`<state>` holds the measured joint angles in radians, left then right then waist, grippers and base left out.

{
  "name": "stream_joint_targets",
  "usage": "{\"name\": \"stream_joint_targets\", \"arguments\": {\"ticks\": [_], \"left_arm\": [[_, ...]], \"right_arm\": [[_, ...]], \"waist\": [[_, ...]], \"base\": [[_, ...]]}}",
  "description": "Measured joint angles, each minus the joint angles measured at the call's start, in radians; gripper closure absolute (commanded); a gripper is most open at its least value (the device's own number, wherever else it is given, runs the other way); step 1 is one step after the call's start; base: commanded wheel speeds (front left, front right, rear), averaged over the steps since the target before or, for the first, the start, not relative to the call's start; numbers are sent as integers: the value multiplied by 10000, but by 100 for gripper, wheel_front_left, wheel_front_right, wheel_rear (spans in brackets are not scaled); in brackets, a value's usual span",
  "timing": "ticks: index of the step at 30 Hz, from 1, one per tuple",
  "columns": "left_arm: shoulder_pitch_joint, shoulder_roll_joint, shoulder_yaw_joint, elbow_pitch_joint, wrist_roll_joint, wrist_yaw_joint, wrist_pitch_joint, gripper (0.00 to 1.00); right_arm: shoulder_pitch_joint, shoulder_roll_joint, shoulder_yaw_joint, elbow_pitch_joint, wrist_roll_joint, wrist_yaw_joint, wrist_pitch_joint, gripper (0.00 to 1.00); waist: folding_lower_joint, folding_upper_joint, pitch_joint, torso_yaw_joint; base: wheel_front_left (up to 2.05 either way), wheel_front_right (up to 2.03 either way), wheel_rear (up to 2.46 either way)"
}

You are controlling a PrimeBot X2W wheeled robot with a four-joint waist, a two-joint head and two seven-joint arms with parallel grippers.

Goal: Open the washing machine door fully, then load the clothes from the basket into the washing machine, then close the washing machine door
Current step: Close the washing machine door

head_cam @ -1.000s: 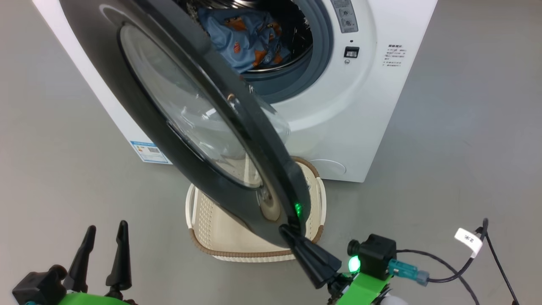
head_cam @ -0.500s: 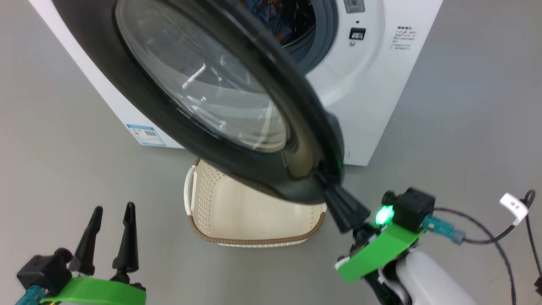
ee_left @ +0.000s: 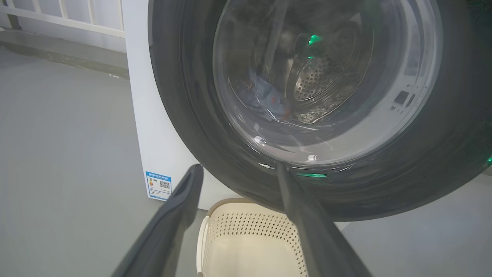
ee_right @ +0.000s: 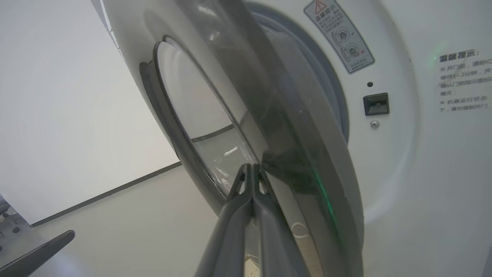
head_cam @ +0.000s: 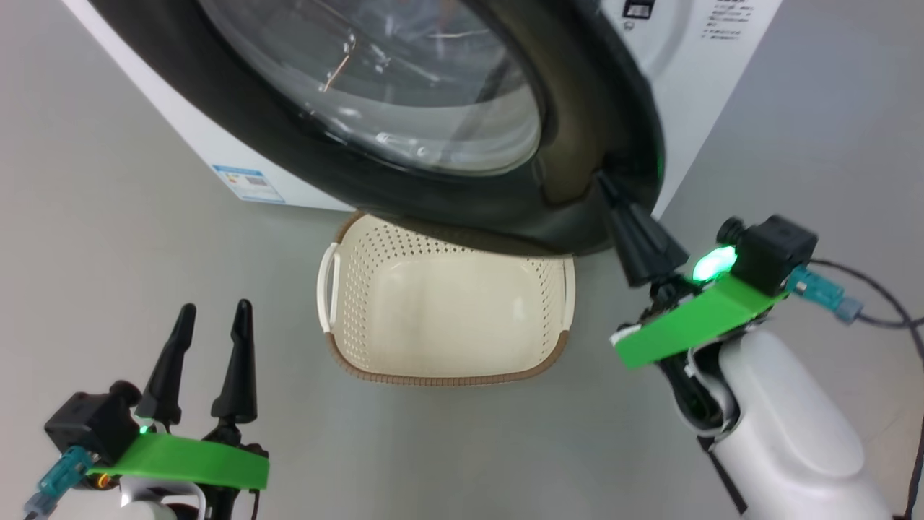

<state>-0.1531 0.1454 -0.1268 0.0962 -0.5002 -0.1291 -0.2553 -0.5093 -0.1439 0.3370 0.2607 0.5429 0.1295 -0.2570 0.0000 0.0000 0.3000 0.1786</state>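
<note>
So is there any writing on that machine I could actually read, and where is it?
"温馨提示:" heads the printed notice on the washing machine front; the lines below it are blurred and cut off by the picture's edge.
Warning sticker, same front: a red triangle sign and two small pictures; its wording is too blurred to read.
Blue label, lower corner: a square code; the print is too small to read.

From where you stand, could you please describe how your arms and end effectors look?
The left end effector and right end effector each have two long tapering black fingers on a bright green plate. Each carries a boxy black camera with a teal plug; the right one's dark cable trails off. The right forearm is smooth and white.
</note>
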Motion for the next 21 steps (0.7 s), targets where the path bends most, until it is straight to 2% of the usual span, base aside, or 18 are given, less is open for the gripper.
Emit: {"name": "stream_joint_targets", "arguments": {"ticks": [13,21], "left_arm": [[-898,-157,-485,-186,-69,0,-2,0],[-1232,-336,-629,-219,-71,0,-2,0]], "right_arm": [[-2062,-345,-727,872,17,0,0,100],[-2794,-518,-1039,1183,42,0,-2,100]], "waist": [[0,0,868,460],[0,0,1328,709]], "base": [[0,0,0],[0,0,0]]}}
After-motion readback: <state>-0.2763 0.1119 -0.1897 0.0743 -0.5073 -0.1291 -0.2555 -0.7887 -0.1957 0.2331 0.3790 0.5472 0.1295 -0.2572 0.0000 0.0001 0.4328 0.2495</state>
